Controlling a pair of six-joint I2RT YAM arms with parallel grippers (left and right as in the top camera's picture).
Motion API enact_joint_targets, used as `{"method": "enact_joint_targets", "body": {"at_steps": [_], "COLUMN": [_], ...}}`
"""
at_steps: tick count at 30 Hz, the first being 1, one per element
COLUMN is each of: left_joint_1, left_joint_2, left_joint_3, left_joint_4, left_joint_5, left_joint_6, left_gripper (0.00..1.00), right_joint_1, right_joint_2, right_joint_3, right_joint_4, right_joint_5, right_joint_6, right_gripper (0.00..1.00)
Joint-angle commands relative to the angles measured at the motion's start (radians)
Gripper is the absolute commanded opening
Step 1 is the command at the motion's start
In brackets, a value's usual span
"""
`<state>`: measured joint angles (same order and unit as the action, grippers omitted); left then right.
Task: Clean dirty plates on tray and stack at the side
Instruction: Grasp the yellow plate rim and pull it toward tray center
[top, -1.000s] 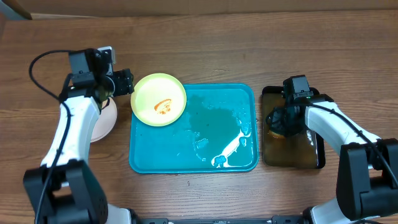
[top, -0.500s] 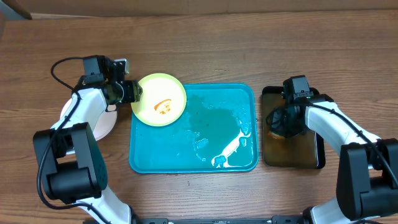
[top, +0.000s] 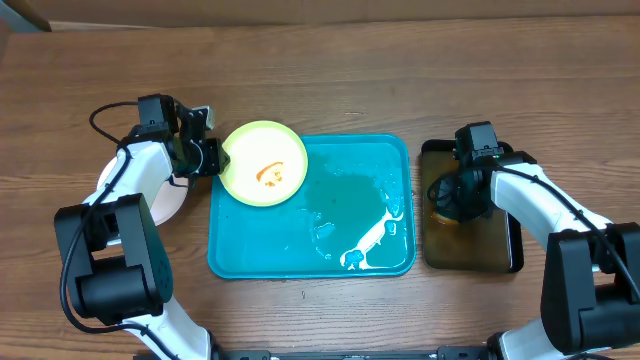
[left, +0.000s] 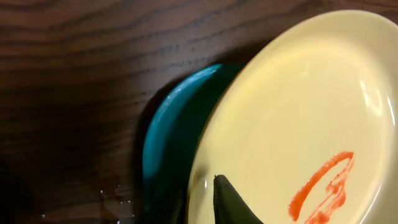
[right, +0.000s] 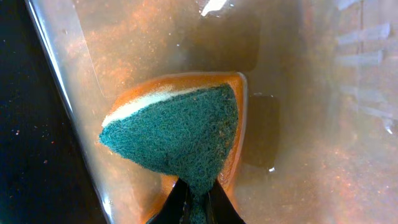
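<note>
A pale yellow-green dirty plate (top: 263, 163) with an orange-red sauce smear (left: 323, 186) lies over the far left corner of the teal tray (top: 310, 272). My left gripper (top: 213, 158) is shut on the plate's left rim. In the left wrist view one dark finger (left: 230, 202) lies on the plate's (left: 298, 112) inner face, and the other is hidden under the rim. A white plate (top: 168, 200) sits on the table left of the tray, partly under my left arm. My right gripper (right: 198, 186) is shut on a green and orange sponge (right: 180, 130).
The sponge sits in a narrow black tray (top: 470, 250) of brownish water, right of the teal tray. Water and white foam (top: 365, 240) lie on the teal tray's floor. Bare wooden table surrounds both trays.
My left gripper moved right to the plate's rim and closed on it. The plate shifted slightly right over the tray corner. The right arm stayed still.
</note>
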<state>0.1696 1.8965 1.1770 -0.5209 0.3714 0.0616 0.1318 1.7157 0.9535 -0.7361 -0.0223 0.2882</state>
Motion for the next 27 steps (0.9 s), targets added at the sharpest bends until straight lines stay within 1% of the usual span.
{"method": "enact_joint_targets", "body": {"at_steps": [1,3,4,8,17,20,23,27], "left_joint_1": [-0.008,-0.008,-0.008,-0.008,-0.009,-0.01,-0.016,-0.034], "left_joint_2": [0.008,0.008,0.008,0.008,0.008,0.007,-0.001,-0.063], "left_joint_3": [0.017,0.017,0.017,0.017,0.017,0.017,0.017,0.017], "left_joint_4": [-0.027,-0.051,-0.066,-0.139,-0.341,-0.392,-0.43,-0.441], "left_joint_5": [0.022,0.022,0.022,0.022,0.023,0.023,0.04,0.114], "left_joint_6": [0.001,0.0,-0.007,-0.026,-0.122,-0.138,-0.182,-0.184], "left_gripper": [0.13,0.05,0.04,0.04,0.04,0.04,0.04,0.04], "right_joint_1": [0.002,0.002,0.002,0.002,0.002,0.002,0.002,0.002], "right_joint_2": [0.003,0.003,0.003,0.003,0.003,0.003,0.0,-0.035], "right_joint_3": [-0.034,-0.034,-0.034,-0.034,-0.034,-0.028,0.013,0.104], "right_joint_4": [-0.018,-0.018,-0.019,-0.024,-0.032,-0.037,-0.094,-0.169], "right_joint_5": [-0.005,-0.005,-0.005,-0.005,-0.005,-0.008,-0.021,-0.024], "right_joint_6": [0.003,0.003,0.003,0.003,0.004,0.004,0.02,0.027], "right_gripper": [0.05,0.05,0.05,0.04,0.04,0.04,0.04,0.04]}}
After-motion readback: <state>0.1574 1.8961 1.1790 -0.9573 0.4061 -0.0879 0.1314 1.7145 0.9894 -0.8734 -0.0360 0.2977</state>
